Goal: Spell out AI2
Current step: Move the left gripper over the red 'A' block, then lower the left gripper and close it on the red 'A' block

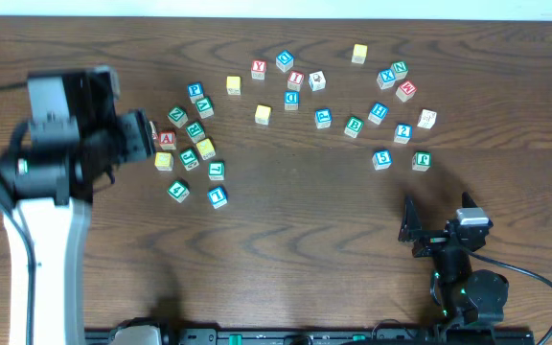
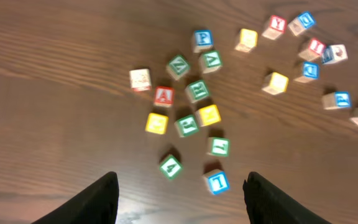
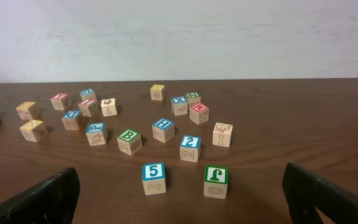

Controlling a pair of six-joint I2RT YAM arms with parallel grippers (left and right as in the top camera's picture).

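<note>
The red A block [image 1: 167,139] sits at the left of the left cluster; it also shows in the left wrist view [image 2: 163,95]. The red I block [image 1: 296,79] lies at the top middle, seen too in the left wrist view [image 2: 316,46] and the right wrist view [image 3: 87,104]. The blue 2 block [image 1: 403,132] lies in the right group, also in the right wrist view [image 3: 190,142]. My left gripper [image 1: 149,134] [image 2: 179,199] is open and empty, above the table just left of the A block. My right gripper [image 1: 412,225] [image 3: 179,199] is open and empty, near the front right.
Several other letter and number blocks are scattered across the table. A blue 1 block [image 1: 218,196] and a green 4 block [image 1: 177,191] lie at the front of the left cluster. A blue 5 block [image 3: 153,172] and a green J block [image 3: 215,176] lie nearest the right gripper.
</note>
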